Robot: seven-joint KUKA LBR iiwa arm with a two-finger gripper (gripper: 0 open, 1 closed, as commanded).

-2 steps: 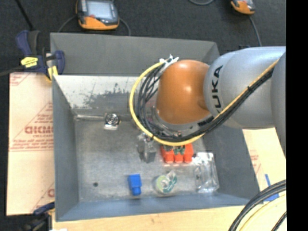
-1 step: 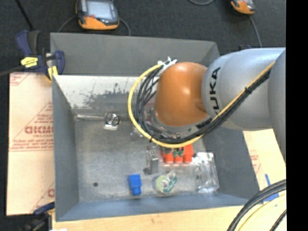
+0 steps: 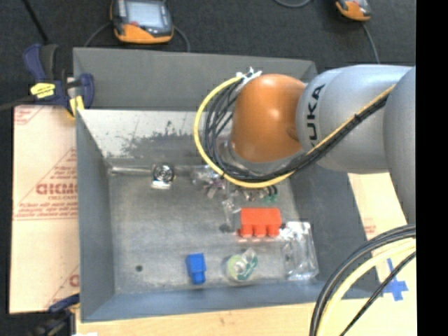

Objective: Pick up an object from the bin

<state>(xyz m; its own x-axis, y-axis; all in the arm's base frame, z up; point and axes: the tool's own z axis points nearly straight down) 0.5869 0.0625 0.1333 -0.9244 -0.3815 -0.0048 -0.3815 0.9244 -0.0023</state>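
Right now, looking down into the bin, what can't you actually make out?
All in the camera view:
1. Pincer: mostly hidden under the orange wrist cover and cables.
2. Bin floor at the back right: covered by the arm.
3. Round clear thing beside the blue block: too small to identify.
4. Clear plastic packet: contents unreadable.
5. Dark speck, front left: too small.
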